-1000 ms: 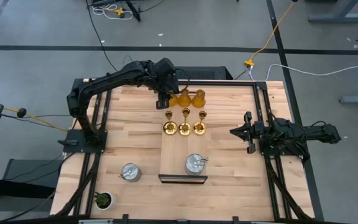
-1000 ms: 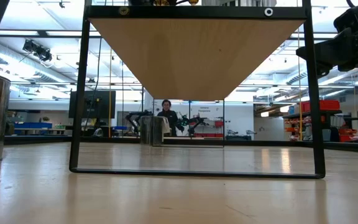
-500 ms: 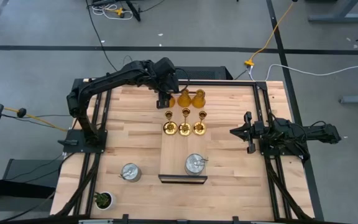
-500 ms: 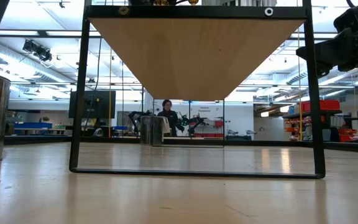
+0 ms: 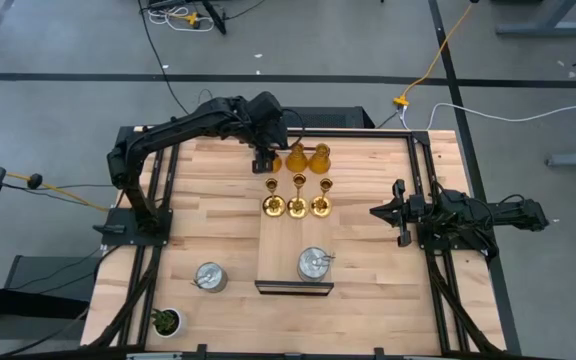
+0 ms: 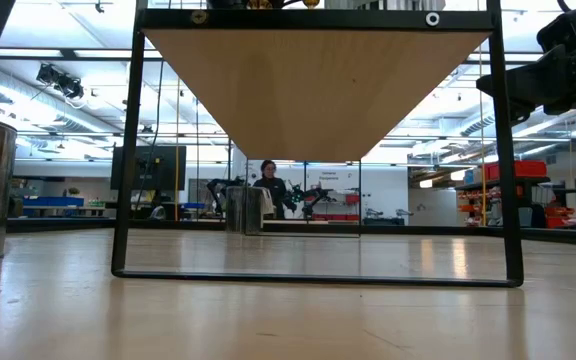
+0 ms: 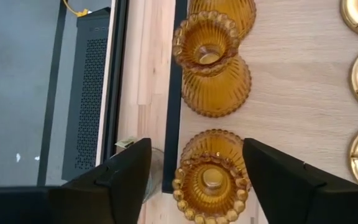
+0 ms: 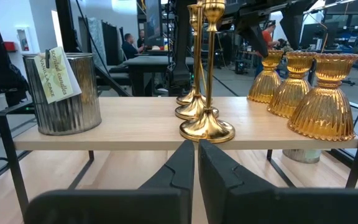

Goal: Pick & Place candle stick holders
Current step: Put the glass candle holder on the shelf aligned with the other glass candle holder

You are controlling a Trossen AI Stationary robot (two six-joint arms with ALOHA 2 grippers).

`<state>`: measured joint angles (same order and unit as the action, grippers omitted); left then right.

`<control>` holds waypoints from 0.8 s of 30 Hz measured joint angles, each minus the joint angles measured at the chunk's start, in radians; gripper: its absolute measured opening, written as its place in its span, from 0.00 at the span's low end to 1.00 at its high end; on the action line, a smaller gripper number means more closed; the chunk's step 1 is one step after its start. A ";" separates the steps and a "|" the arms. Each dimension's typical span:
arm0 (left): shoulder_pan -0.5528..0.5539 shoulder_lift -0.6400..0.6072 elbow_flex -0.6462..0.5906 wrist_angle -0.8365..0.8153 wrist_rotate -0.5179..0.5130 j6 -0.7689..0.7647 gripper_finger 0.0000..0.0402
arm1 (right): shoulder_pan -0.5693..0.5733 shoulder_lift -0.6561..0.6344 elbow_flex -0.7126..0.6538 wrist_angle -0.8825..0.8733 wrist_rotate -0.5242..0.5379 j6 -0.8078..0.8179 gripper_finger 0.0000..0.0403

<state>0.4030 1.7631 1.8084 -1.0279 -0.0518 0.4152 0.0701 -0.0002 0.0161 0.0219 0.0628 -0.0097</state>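
We saw the left gripper point(image 7: 191, 177) spread open around the leftmost amber holder point(image 7: 211, 179), which sat at the shelf point(image 5: 278, 235) edge, not gripped. Lifting off-centre, a finger could have clipped it off the edge. The right gripper point(image 8: 196, 165) waited shut, empty.

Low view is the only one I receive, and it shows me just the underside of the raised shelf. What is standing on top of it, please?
Observer: On the shelf stand three gold holders in a row, three amber holders along one edge, and one silver holder at the opposite edge.
Operator: Where is the left gripper?
Observer: The left gripper is over the leftmost amber holder, with its fingers open on both sides of it.
Operator: And the right one?
Observer: The right gripper waits shut, off the shelf's right side, facing the gold row.
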 joint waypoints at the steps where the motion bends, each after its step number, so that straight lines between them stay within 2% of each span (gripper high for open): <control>1: 0.000 -0.002 0.000 -0.001 0.000 -0.001 0.67 | 0.000 0.000 0.000 0.000 0.000 0.000 0.07; 5: 0.000 -0.006 0.001 -0.006 -0.002 -0.004 0.70 | 0.000 0.000 0.000 0.000 0.000 0.000 0.07; 11: 0.003 -0.018 0.002 -0.021 -0.033 -0.004 0.71 | 0.000 0.000 0.000 0.000 0.000 0.000 0.07; 21: 0.014 -0.041 0.002 -0.017 -0.012 -0.007 0.71 | 0.000 0.000 0.000 0.000 0.000 0.000 0.07; 24: 0.016 -0.042 0.002 -0.011 0.026 -0.006 0.71 | 0.000 0.000 0.000 0.000 0.000 0.000 0.07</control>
<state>0.4187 1.7214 1.8099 -1.0392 -0.0262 0.4088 0.0700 -0.0002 0.0159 0.0220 0.0628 -0.0098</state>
